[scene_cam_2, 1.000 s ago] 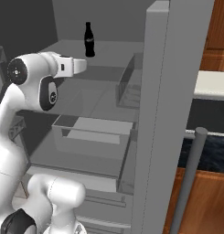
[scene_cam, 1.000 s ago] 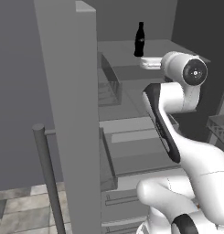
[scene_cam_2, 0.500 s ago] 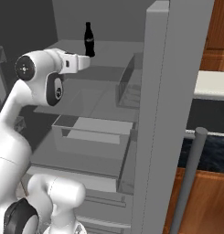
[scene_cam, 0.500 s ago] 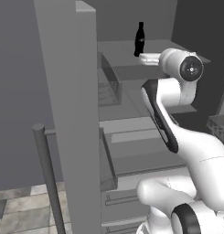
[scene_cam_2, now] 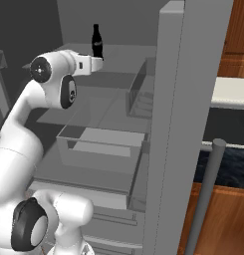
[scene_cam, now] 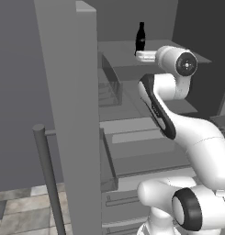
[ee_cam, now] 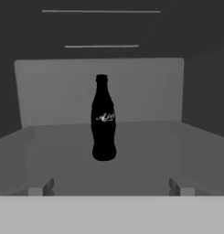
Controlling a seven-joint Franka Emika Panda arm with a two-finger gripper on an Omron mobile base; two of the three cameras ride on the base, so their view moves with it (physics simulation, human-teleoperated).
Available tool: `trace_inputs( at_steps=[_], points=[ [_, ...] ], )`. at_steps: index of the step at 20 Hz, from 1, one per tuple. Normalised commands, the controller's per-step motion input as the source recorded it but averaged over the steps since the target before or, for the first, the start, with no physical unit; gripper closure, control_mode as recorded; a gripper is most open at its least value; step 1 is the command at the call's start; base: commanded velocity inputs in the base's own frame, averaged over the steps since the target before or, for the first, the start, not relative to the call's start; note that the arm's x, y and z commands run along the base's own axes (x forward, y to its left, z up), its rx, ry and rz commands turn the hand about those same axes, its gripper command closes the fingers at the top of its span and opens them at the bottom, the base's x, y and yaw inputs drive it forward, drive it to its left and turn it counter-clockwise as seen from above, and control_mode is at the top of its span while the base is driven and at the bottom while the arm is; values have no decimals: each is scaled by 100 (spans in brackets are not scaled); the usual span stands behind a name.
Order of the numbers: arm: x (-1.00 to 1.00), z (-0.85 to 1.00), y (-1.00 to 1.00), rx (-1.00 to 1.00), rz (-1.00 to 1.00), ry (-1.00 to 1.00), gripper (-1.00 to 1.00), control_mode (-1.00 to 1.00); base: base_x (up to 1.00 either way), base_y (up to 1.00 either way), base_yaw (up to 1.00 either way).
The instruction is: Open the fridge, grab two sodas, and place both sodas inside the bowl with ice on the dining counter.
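Note:
The fridge (scene_cam: 68, 114) stands open, its door (scene_cam_2: 188, 124) swung out toward me. One soda, a slim black bottle (scene_cam: 140, 39) (scene_cam_2: 96, 42), is upright on the upper shelf (scene_cam: 127, 46). In the hand view the bottle (ee_cam: 103, 123) stands dead ahead, a short way beyond the fingertips. My gripper (ee_cam: 111, 188) is open with nothing between its fingers. From the base views the white hand (scene_cam: 145, 56) (scene_cam_2: 93, 63) reaches level over the shelf's front edge, just short of the bottle.
A clear drawer (scene_cam_2: 98, 149) juts out below the arm. Door bins (scene_cam: 109, 87) (scene_cam_2: 141, 92) line the inner door sides. Bar handles (scene_cam: 47, 179) (scene_cam_2: 205, 194) stand in the foreground. A wood cabinet (scene_cam_2: 238, 35) and a white counter (scene_cam_2: 230, 92) lie to the right.
The arm has lifted and stretched forward, bringing the hand closer to the bottle on the upper shelf. The jaws have stayed open and the bottle has not moved.

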Motion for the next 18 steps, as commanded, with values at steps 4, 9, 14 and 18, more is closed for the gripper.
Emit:
trace_inputs(
  at_steps=[4,9,14,18],
  points=[
    [27,20,0,0,0,0,-100,-100,0,0,0],
    [21,40,1,0,0,0,-100,-100,0,0,0],
    [17,37,2,0,0,0,-100,-100,0,0,0],
    [23,0,6,-1,0,2,-100,-100,0,0,0]
  ],
)
